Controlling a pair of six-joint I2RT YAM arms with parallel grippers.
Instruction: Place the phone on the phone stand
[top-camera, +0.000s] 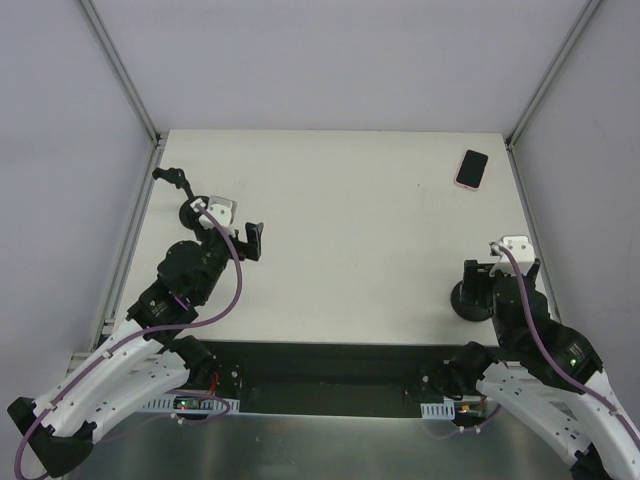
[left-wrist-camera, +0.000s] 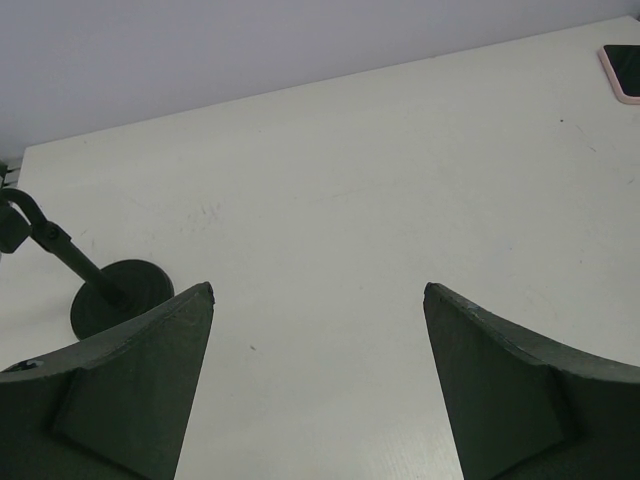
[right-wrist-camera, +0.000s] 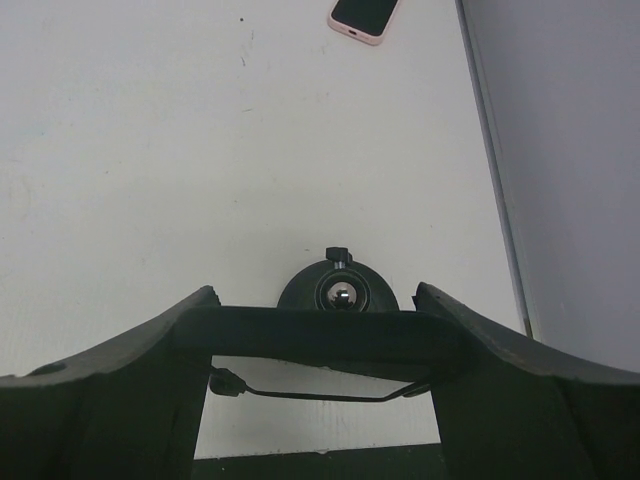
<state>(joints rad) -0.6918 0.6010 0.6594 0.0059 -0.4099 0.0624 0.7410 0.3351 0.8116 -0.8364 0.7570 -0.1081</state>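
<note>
White table (top-camera: 350, 250): pink-cased phone (top-camera: 472, 169) far right, phone stand (left-wrist-camera: 125, 290) far left.

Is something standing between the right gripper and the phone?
No. The black stand is held in the right gripper, not on the line toward the phone. Beyond it, nothing visible lies in the way.

Pink-cased phone (top-camera: 472, 168), dark screen, flat at far right, black round-based phone stand (left-wrist-camera: 120, 295) far left

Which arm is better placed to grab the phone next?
Right. The phone lies far right, directly ahead of the right end effector, closed on the black stand; the left end effector is across the table, near its left edge.
</note>
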